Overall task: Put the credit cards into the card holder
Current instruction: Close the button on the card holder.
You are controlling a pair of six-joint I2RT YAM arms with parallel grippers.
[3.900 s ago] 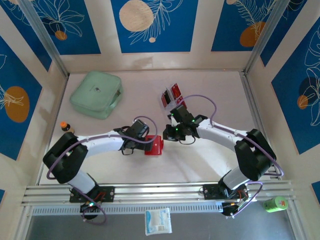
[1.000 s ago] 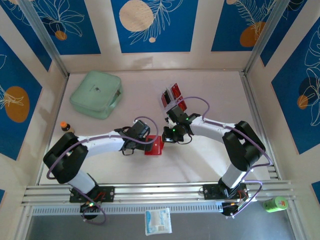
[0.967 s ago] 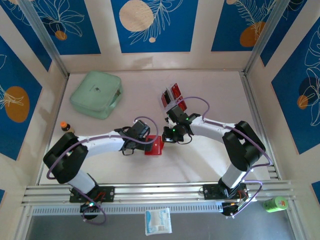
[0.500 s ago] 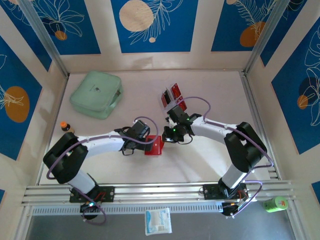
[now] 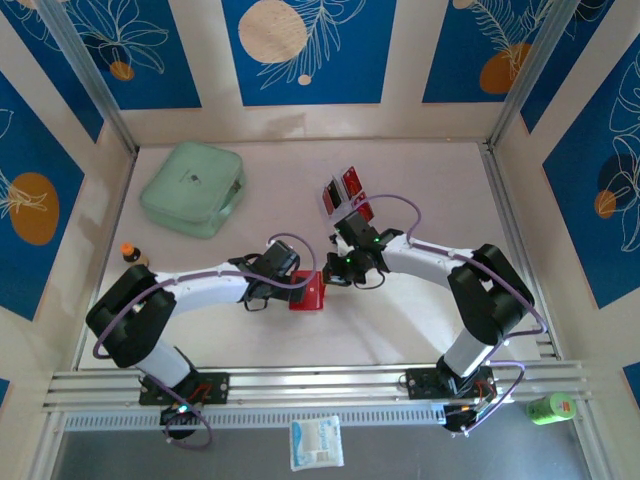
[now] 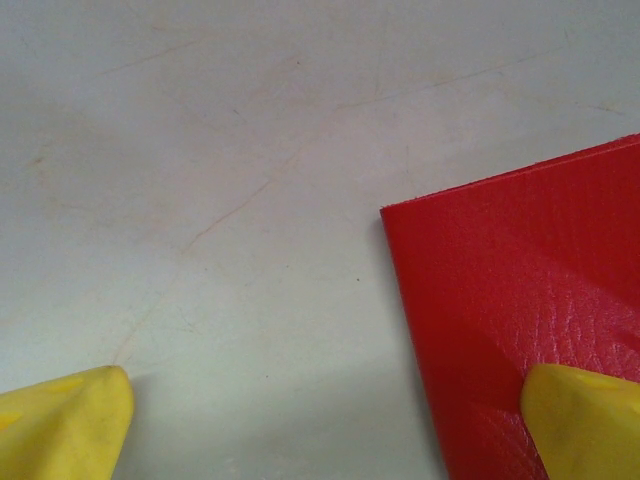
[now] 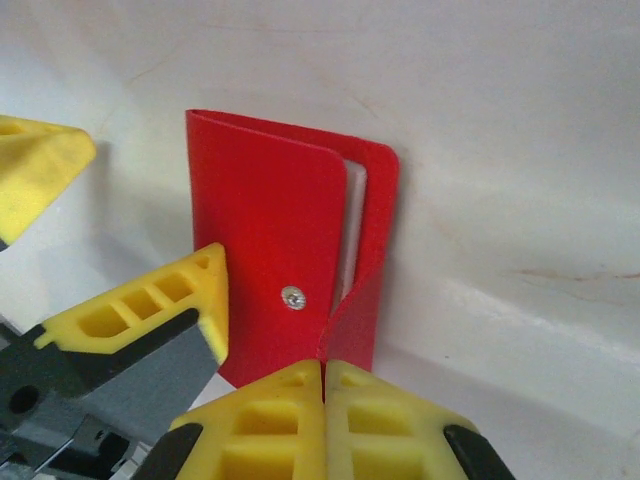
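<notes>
1 card holder [image 5: 312, 291], 3 credit cards [image 5: 349, 184], 1 mint-green case [image 5: 190, 188], 1 white packet [image 5: 316, 442], 2 arms [image 5: 195, 283].

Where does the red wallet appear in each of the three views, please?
Top external: wallet at the table's middle, between the two arms' tips.
Left wrist: lower right, its corner pointing toward the centre.
Right wrist: centre, flap partly lifted, pale snap showing.
Shared landmark: the yellow fingertip of the left gripper over the wallet, also seen at the left of the wallet in the right wrist view.
</notes>
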